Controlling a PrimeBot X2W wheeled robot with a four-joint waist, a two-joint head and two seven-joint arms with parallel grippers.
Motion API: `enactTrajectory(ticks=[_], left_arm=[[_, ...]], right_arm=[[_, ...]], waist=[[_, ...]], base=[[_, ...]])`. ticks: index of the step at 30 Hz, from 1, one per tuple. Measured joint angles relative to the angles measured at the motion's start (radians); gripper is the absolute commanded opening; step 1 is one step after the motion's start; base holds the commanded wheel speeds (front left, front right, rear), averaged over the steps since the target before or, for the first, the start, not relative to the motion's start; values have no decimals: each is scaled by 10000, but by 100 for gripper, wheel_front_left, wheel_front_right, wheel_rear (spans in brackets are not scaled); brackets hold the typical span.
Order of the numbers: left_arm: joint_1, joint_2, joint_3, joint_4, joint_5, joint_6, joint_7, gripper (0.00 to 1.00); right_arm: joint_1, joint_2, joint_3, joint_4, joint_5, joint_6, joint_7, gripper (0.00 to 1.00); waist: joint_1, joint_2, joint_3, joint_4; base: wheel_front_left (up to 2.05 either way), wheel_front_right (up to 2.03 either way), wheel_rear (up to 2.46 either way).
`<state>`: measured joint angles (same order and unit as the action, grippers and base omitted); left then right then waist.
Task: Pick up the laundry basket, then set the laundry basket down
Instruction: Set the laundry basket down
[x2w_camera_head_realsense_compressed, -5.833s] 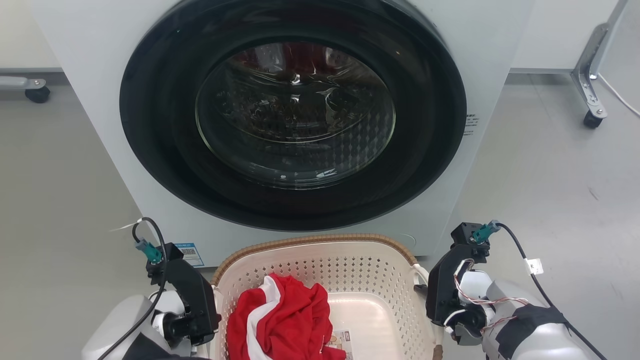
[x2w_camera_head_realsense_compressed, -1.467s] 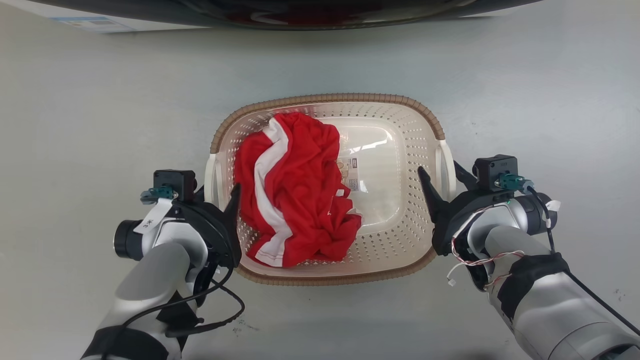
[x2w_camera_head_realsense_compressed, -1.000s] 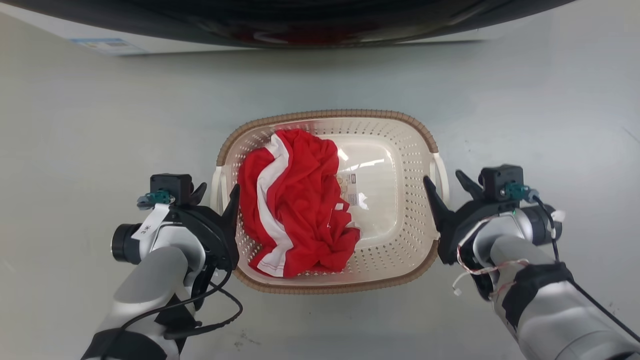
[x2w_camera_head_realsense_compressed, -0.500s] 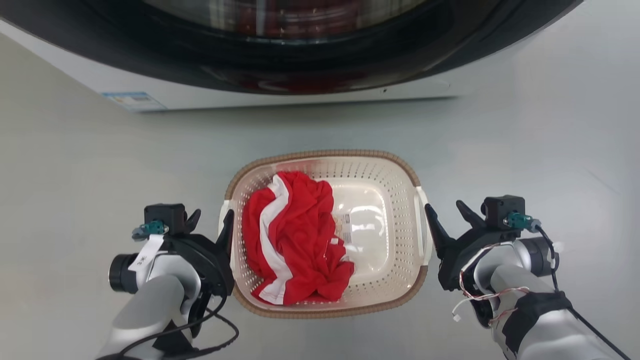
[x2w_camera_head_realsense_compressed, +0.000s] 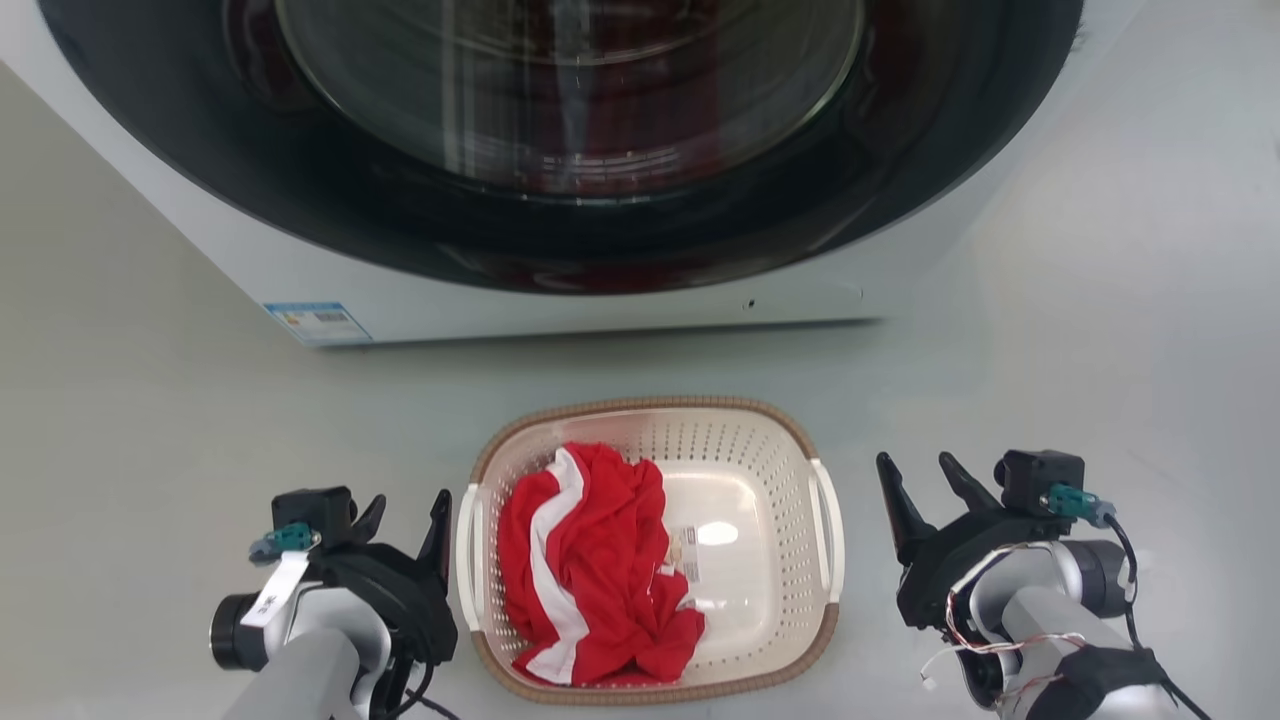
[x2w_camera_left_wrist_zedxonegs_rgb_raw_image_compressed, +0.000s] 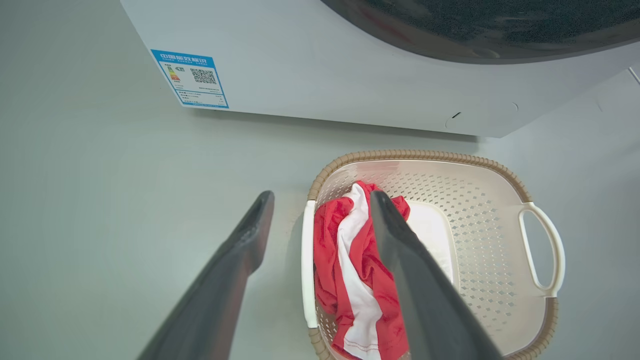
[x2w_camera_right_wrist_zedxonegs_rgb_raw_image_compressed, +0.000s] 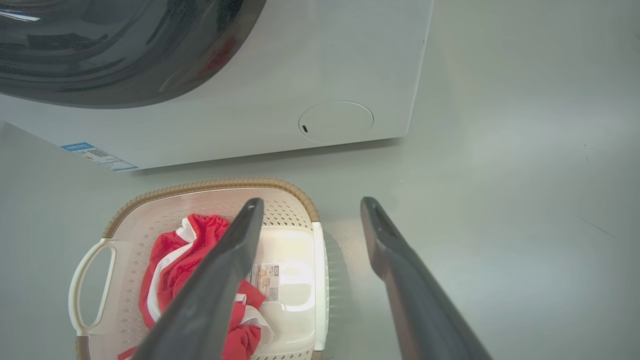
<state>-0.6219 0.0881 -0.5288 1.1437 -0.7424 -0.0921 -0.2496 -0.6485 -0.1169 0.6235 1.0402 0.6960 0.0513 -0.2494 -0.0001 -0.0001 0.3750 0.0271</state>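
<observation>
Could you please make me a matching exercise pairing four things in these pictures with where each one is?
1. laundry basket
2. red garment
3. left claw
4. blue label

A. stuck on the washer
B. standing on the floor
C. open, at the basket's left side
D. heaped inside the basket

Pairs: 1-B, 2-D, 3-C, 4-A.

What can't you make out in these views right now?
- Head view: the red garment hides much of the floor of the laundry basket.
- Head view: the label on that floor is too small to read.
- Head view: the top edge cuts off the washer, and reflections blur what lies behind its door glass.
</observation>
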Motion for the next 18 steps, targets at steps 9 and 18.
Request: enactTrajectory(ticks=[9,18], left_arm=[[1008,222,355,-1394,255,460,0,100],[2373,675,627,-3833,1195,1062,0,100]], right_arm=[[1102,-182,-602,-1195,-121,-401,2,100],[2149,-548,-1154,-3053,-742,-926,0,100]], waist=[[-1,0,-1254,12],[0,0,-2399,19]], base=[[0,0,0],[0,0,0]])
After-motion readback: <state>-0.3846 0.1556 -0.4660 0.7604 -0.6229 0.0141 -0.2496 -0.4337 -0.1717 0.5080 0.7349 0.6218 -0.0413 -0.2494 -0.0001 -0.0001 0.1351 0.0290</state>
